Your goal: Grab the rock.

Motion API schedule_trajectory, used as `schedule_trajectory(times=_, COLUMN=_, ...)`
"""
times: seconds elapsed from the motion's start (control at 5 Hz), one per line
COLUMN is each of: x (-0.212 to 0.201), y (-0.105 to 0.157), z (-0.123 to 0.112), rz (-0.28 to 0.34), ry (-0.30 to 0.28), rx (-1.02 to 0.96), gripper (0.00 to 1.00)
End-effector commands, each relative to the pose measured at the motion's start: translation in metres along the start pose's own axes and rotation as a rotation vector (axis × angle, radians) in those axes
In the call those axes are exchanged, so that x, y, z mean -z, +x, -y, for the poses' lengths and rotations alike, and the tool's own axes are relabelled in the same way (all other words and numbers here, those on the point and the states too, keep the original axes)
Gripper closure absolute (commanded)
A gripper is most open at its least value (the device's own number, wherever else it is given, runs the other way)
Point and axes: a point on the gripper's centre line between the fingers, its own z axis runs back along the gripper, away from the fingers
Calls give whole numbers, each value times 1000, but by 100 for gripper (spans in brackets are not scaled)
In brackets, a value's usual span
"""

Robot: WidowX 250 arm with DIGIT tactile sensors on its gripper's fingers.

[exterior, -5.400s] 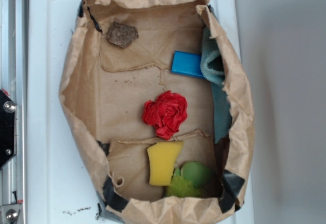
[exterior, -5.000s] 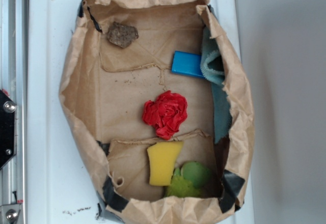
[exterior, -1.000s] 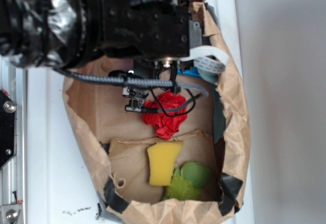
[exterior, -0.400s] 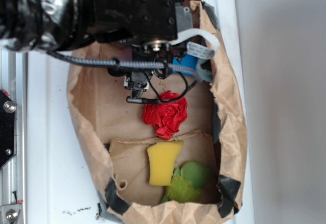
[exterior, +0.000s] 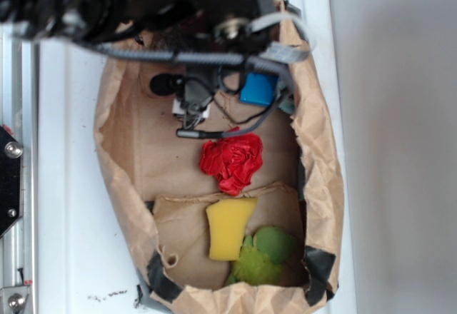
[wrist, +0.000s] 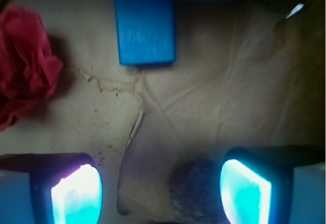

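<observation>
- Lying gritty and grey on creased brown paper, the rock sits at 6 o'clock in the wrist view, between the spread fingers of the gripper, nearer the right one.
- Since a moment ago the arm has moved toward 12 o'clock, uncovering the block.
- The bag holds a crumpled red ball, a yellow sponge and the smooth blue block.

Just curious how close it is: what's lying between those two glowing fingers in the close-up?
In the wrist view, the small rough grey rock lies between the open gripper's fingers, nearer the right one, on bare brown paper.
</observation>
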Motion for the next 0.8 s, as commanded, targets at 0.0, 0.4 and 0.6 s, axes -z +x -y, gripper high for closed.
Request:
schedule_trajectory(times=0.0, x=-23, y=-3, z=-25, rz=48, ry=3, rx=-27, gripper=0)
schedule_trajectory(times=0.4, x=-32, y=-27, z=-14, rz=116, ry=-20, rx=4, gripper=0)
schedule_trajectory(times=0.6, x=-27, y=-35, z=-4, rz=126, ry=-26, rx=17, gripper=0)
